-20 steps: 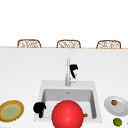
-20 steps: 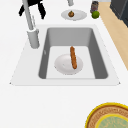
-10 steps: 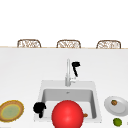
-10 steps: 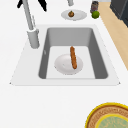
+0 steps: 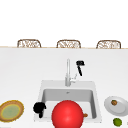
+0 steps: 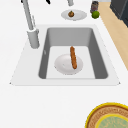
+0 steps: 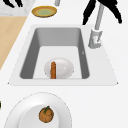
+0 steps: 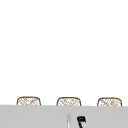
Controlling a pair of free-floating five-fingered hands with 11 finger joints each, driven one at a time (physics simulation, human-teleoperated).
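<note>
**A:** Black against the white counter, my right hand [image 5: 80, 65] hangs just beside the faucet [image 5: 67, 72], above its side lever [image 5: 74, 78]. Fingers point down toward the lever; I cannot tell whether they touch it or whether they are curled.

**B:** And the other one?

**A:** My left hand [image 5: 39, 108] sits at the sink's [image 5: 42, 86] front left corner, over the rim. It looks bunched, but I cannot tell its grip.

**B:** What blocks the basin?

**A:** In the front view a big red ball [image 5: 67, 114] covers the basin's front middle, its bottom cut off by the frame. From the left side view I see what it hides: a sausage [image 6: 73, 57] lying across a white plate [image 6: 62, 65] on the sink floor.

**B:** Anything on the counter?

**A:** A yellow-rimmed plate [image 5: 10, 110] near the counter's front left edge; a white dish [image 5: 121, 106] with a small brown fruit [image 5: 114, 102] at the right, a lime [image 5: 117, 121] beside it toward the front edge.
</note>
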